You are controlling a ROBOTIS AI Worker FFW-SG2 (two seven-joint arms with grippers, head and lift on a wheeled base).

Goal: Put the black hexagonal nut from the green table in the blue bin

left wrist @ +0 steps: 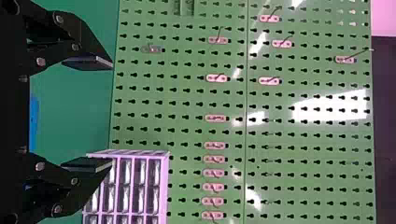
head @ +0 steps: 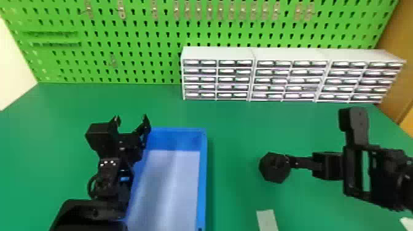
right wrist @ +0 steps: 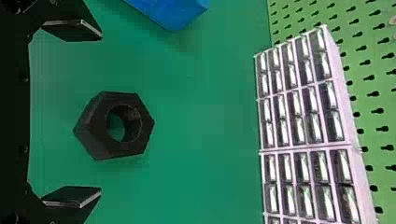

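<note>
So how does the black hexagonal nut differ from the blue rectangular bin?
The black hexagonal nut is far smaller than the blue rectangular bin. The nut has a round hole straight through it, while the bin is open-topped with a pale floor. The nut is black all over; the bin's walls are blue. Both rest on the green table.

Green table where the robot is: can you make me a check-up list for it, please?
Surface: green table, flat.
Nut: black hexagonal nut, on the table, right of the bin.
Bin: blue bin, pale floor inside, no nut seen there.
Clutter: pale flat strip near the front.
Left gripper: open, nothing held.
Right gripper: open, nut not gripped.
Cables: black loop by the left arm, possibly a cable.
Surroundings: green pegboard, drawer cabinets before it.
</note>
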